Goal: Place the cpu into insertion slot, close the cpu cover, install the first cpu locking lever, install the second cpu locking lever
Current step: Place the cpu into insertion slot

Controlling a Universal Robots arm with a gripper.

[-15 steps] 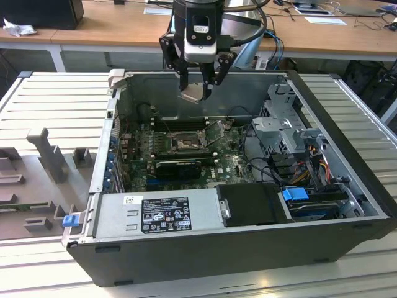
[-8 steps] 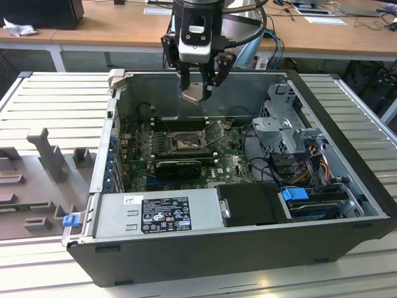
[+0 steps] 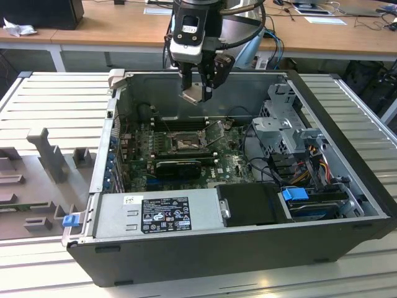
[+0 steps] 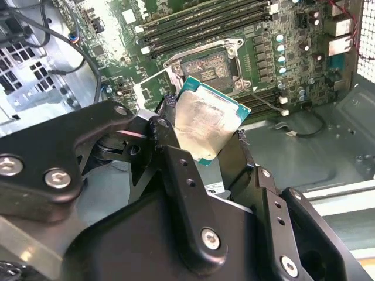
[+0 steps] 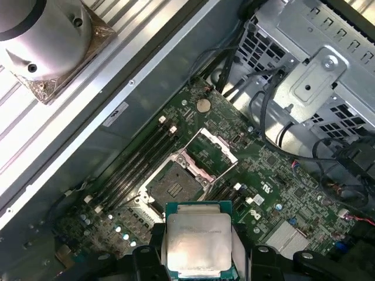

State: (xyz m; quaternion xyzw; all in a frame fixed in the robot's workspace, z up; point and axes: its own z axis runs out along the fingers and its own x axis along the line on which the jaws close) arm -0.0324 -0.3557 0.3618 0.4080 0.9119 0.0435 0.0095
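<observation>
readable text: none | power supply label (image 3: pixel 164 214): print too small | cpu (image 5: pixel 197 243): markings too faint

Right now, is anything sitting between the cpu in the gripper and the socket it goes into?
Nothing visible does. The gripper holds the cpu above the board. The insertion slot lies uncovered below it, and the cpu cover stands open beside the slot, not over it.

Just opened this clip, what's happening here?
The arm's black gripper is shut on the small square silver-grey cpu, holding it in the air above the green motherboard inside the open black computer case. The square dark insertion slot below is empty, and its thin silver metal cpu cover stands flipped open beside it. The chip is not yet seated.
</observation>
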